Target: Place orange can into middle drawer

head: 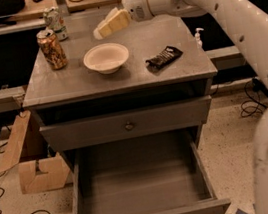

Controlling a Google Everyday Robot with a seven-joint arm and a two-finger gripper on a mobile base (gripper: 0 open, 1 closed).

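The orange can (52, 49) stands upright at the back left of the grey cabinet top (118, 73). It has a mottled brown-orange print and a silver top. The middle drawer (139, 189) is pulled out wide below, and its grey inside holds nothing. My gripper (103, 26) hangs above the cabinet top, just behind the white bowl (106, 57) and to the right of the can, apart from it and holding nothing.
A pale green-and-white can (55, 23) stands behind the orange can. A black snack packet (163, 57) lies at the right of the top. The upper drawer (126, 124) is closed. A cardboard box (33, 158) and cables lie on the floor at left.
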